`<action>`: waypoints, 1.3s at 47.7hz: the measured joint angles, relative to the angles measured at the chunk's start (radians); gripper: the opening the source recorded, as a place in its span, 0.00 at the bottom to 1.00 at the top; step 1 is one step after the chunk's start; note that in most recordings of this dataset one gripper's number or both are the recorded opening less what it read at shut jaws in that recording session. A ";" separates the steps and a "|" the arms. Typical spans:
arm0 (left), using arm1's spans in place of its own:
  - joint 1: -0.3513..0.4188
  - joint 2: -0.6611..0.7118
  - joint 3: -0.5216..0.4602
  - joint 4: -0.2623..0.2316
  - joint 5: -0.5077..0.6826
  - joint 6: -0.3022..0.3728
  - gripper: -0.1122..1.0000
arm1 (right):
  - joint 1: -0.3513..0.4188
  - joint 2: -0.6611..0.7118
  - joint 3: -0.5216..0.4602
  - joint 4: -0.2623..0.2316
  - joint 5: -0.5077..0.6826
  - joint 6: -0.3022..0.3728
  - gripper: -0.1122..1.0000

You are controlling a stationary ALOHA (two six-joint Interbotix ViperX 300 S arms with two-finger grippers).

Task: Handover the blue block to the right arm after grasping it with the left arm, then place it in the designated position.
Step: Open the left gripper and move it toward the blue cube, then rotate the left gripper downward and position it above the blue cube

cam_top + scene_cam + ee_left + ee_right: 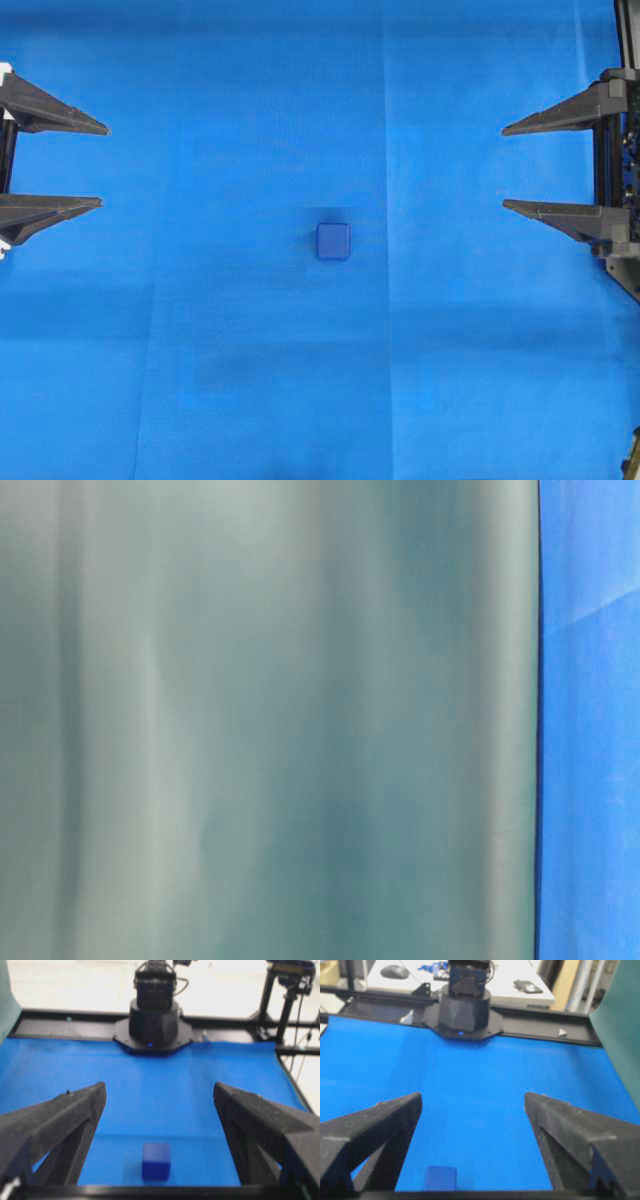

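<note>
the block (pixel 333 241) sits on the cloth (pixel 220 380), well apart from both my grippers: left gripper (pixel 103 166) and right gripper (pixel 503 168) gape wide, holding nothing.

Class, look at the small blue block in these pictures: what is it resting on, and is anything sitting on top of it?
The blue block rests on the blue cloth. Its top is bare. The surface beneath the cloth is covered and cannot be seen.
</note>
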 measured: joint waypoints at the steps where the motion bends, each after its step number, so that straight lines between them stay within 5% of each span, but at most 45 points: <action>1: 0.000 0.000 -0.002 -0.002 -0.006 0.000 0.93 | 0.000 0.002 0.000 0.000 0.000 0.000 0.97; 10: 0.000 0.043 -0.014 0.000 -0.040 -0.002 0.93 | -0.002 0.009 0.000 0.000 -0.009 0.000 0.97; 18: -0.002 0.221 -0.077 0.000 -0.084 -0.002 0.93 | -0.002 0.009 0.000 0.000 -0.011 0.000 0.97; 45: -0.002 0.793 -0.500 0.000 -0.110 0.023 0.93 | -0.002 0.011 -0.002 0.000 -0.018 0.000 0.97; 62: 0.018 0.917 -0.666 0.000 -0.029 0.023 0.93 | -0.002 0.011 -0.003 0.000 -0.025 0.000 0.97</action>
